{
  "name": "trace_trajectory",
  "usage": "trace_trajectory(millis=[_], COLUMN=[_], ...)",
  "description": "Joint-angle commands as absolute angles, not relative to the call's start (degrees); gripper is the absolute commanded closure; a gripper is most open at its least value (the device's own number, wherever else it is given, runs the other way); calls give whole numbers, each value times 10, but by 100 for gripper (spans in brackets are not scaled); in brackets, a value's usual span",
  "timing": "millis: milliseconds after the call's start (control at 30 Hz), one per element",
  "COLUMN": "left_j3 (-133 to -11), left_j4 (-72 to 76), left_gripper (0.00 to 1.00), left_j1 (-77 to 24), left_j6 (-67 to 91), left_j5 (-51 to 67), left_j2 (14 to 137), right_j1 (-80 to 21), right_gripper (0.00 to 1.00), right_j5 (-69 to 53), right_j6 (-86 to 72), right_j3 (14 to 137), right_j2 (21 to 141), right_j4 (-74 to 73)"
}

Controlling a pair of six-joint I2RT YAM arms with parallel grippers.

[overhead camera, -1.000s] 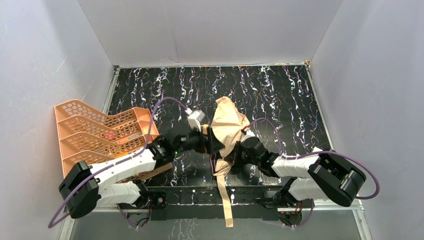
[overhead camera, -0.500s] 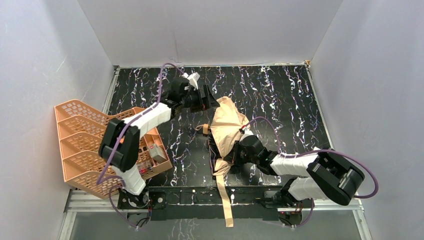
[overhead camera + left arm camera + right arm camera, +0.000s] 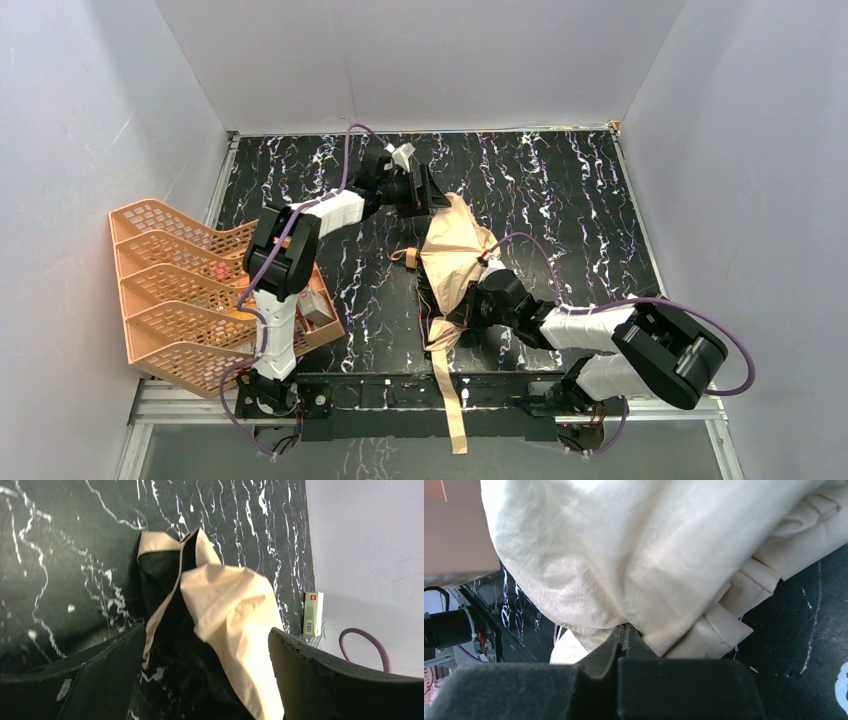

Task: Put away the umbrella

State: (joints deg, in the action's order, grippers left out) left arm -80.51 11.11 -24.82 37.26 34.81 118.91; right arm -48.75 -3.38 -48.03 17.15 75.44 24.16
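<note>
The umbrella (image 3: 455,250) lies half-collapsed in the middle of the black marbled table, tan outside and black inside. Its long tan strap (image 3: 450,395) trails over the near edge, and a small tan handle (image 3: 408,257) pokes out on its left. My left gripper (image 3: 425,192) hovers open at the umbrella's far end. In the left wrist view the canopy (image 3: 227,605) lies between and beyond the wide-apart fingers (image 3: 320,680), untouched. My right gripper (image 3: 468,305) is at the umbrella's near side, shut on a fold of the tan canopy fabric (image 3: 639,555).
An orange mesh tray rack (image 3: 190,290) stands tilted at the table's left edge, with a small box (image 3: 318,305) at its right end. Grey walls close in the left, far and right sides. A small green box (image 3: 313,613) shows by the wall.
My left arm swung from the umbrella's near left side out to its far end, and its jaws opened wider. The right arm and the umbrella barely moved.
</note>
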Motion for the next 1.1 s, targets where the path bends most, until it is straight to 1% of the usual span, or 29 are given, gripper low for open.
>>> trace_trajectory(millis=[0,167,267,367,433,533,700,867,1067], left_j3=[-865,-919,-926,-926,-925,-925,-937,-965,-1045], left_j4=[138,139,144,145,146,143,125,97,16], left_gripper=[11,24,35,43,51,65,83,85,86], left_j1=[-248,-248,-248,-248,-248,-248,-248,-248,-248], left_j6=[371,378,379,378,377,372,359,345,321], left_j5=[397,429,430,431,434,438,436,432,443], left_j2=[1220,1260,1263,1259,1254,1245,1224,1198,1171], right_j1=[-488,-488,-488,-488,-488,-488,-488,-488,-488], right_gripper=[100,100,100,100,100,100,100,100,100], right_j5=[-26,-25,-24,-23,-23,-24,-25,-23,-18], right_j6=[-461,-462,-463,-464,-465,-466,-465,-468,-472], right_j3=[164,165,165,163,162,161,162,159,157], right_j2=[762,758,757,756,757,760,765,768,772], right_j4=[168,166,166,168,169,170,173,177,178])
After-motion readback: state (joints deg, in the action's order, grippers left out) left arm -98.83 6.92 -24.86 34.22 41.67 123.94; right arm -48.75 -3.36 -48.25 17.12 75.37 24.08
